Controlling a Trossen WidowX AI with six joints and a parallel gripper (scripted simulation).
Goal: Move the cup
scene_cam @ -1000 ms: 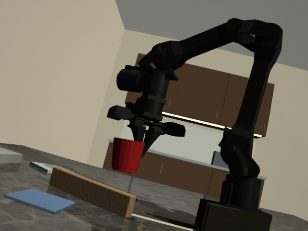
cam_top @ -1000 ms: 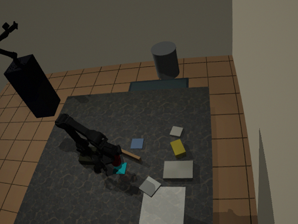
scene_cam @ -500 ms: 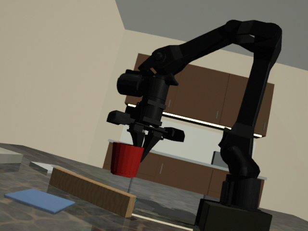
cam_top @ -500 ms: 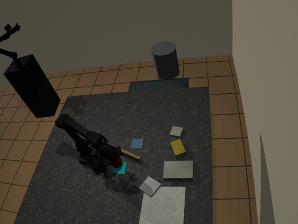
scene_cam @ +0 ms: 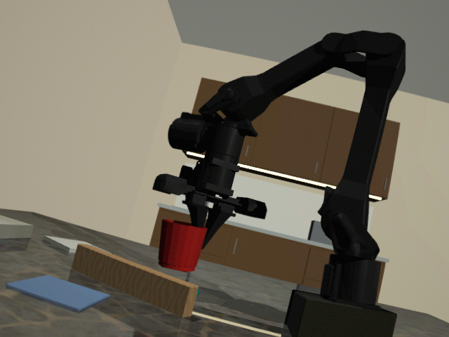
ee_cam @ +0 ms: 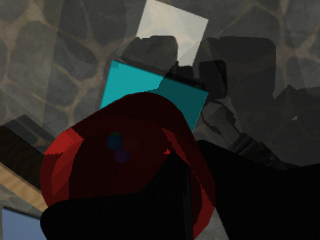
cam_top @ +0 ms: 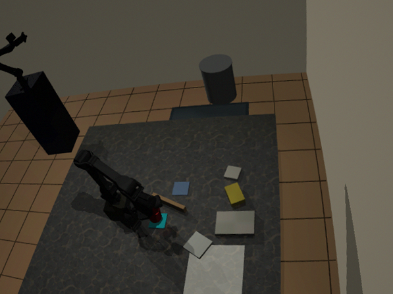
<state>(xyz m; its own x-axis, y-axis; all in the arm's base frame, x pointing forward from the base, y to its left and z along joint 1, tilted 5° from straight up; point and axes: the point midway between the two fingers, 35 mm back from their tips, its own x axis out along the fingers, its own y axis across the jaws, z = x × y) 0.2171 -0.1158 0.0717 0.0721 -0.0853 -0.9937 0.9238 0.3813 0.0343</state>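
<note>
Blue marks the far left of the exterior view, where a thin blue pad lies flat on the dark stone-patterned table. Just to its right a wooden block stands on its long edge, running diagonally across the table between the blue pad and the space under the cup. Further right, the red cup hangs in the air, upright with a slight tilt, its base well clear of the table and above the near end of the wooden block. The gripper comes down from above and is clenched on the cup's rim at its right side, one finger inside the wall and one outside. To the right again, the black arm rises from its base on the table and bends over toward the cup.

In the wrist view, dim marbles sit on the bottom of the cup, and a teal pad lies on the table beyond and beneath the cup's rim, partly covered by it.

From the top view, the cup sits over the left edge of the teal pad, with the blue pad on the other side of the wooden block.
</note>
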